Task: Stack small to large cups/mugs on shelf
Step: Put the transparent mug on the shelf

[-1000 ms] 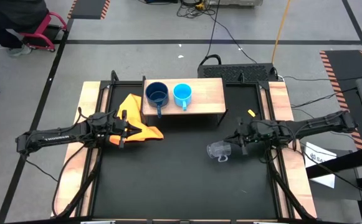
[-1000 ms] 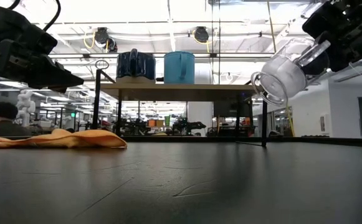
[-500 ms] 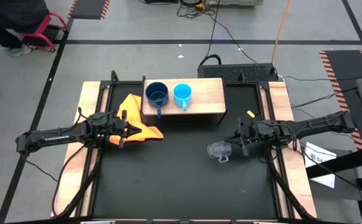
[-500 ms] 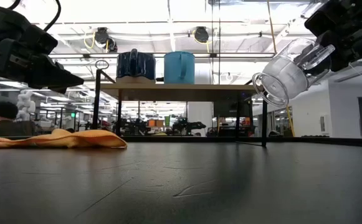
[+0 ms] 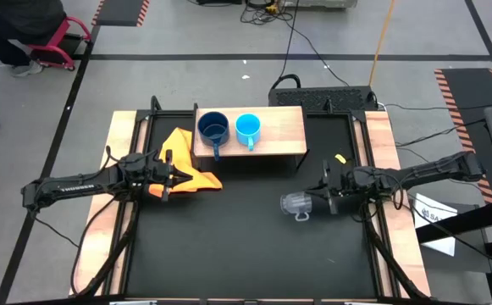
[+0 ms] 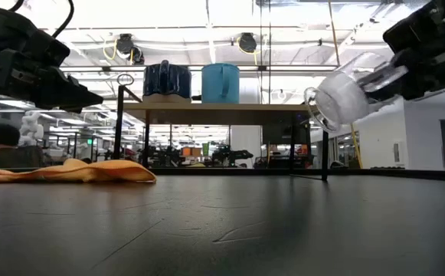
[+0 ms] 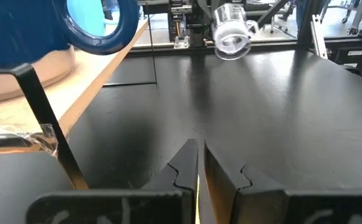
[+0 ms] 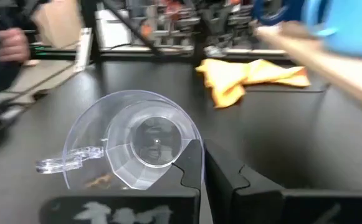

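Your shelf (image 5: 275, 129) stands at the table's far edge with the dark mug (image 5: 213, 129) and light mug (image 5: 247, 128) side by side on its left half. Your right gripper (image 5: 316, 202) grasps the glass cup (image 5: 295, 204) tipped sideways above the table, right of centre. Your left gripper (image 5: 178, 175) hangs clenched and empty over the cloth (image 5: 182, 148), left.

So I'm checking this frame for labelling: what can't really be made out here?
- Whether the dark blue mug and light blue mug hold anything: too small in the high view, side-on in the low view.
- The shelf far end: cut off in the left wrist view.
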You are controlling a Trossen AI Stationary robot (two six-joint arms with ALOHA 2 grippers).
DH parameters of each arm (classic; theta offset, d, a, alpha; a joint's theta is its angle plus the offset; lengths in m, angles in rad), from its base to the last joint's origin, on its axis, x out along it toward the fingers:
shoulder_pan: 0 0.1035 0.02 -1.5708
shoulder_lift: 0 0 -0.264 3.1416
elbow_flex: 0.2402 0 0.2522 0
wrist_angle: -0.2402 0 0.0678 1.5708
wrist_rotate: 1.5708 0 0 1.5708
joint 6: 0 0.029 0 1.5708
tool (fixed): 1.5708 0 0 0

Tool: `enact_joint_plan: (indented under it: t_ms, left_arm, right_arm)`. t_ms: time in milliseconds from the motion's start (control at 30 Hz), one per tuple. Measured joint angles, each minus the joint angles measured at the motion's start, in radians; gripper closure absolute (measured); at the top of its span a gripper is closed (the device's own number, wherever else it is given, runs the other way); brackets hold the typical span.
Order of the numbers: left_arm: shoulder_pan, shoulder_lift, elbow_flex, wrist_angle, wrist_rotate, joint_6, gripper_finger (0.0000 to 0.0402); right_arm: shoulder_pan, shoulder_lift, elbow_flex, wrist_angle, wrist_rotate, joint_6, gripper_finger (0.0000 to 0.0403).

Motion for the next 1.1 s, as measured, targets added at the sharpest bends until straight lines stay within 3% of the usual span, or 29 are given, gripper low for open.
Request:
enact_joint_plan:
  t_ms: [133,300,800,1000,1100]
  left_arm:
    - [0.000,0.000,0.000,0.015,0.000,0.009,0.0371]
    - [0.000,0.000,0.000,0.016,0.000,-0.007,0.0371]
    - [0.000,0.000,0.000,0.014,0.000,-0.021,0.0371]
    - [0.000,0.000,0.000,0.013,0.000,-0.021,0.0371]
    - [0.000,0.000,0.000,0.013,0.000,-0.020,0.0371]
  right_arm:
    - [-0.011,0.000,0.001,0.071,0.071,-0.050,0.0403]
    - [-0.058,0.003,0.073,0.098,0.078,-0.097,0.0403]
    - [-0.226,0.206,0.526,-0.334,0.078,-0.107,0.0403]
    - [-0.327,0.267,0.601,-0.412,0.069,-0.125,0.0403]
    - [-0.385,0.281,0.636,-0.476,-0.006,-0.146,0.0403]
